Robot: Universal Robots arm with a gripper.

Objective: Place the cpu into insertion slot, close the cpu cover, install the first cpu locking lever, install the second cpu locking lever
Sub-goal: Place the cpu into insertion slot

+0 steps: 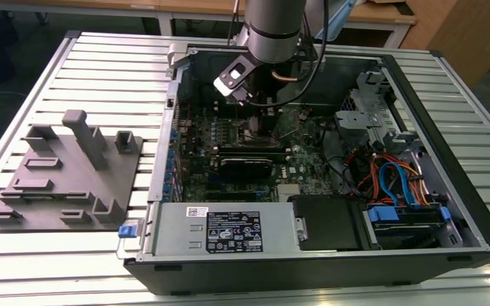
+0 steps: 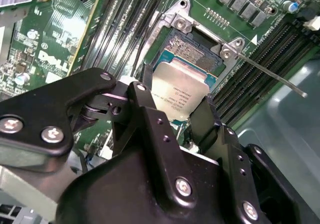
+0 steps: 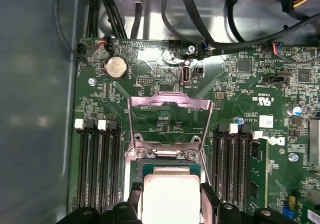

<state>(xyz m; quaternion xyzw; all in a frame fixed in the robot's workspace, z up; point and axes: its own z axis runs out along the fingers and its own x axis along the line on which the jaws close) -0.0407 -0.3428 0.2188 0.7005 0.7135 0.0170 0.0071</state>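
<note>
Slatted metal counter (image 1: 100,64) carries one open computer case (image 1: 475,210). On its motherboard (image 3: 150,83), one insertion slot (image 2: 192,48) lies bare, its one cpu cover (image 3: 170,102) raised. One cpu (image 2: 185,86) sits clamped in the tool (image 2: 172,101) over the slot. Lowered tilted or offset, it could damage that slot.

Insertion slot (image 2: 192,51) open from above, cpu (image 2: 182,96) over part; cpu cover (image 3: 170,102) raised at one edge, lever (image 2: 270,76) jutting aside, memory slots (image 3: 97,169) flanking.
</note>
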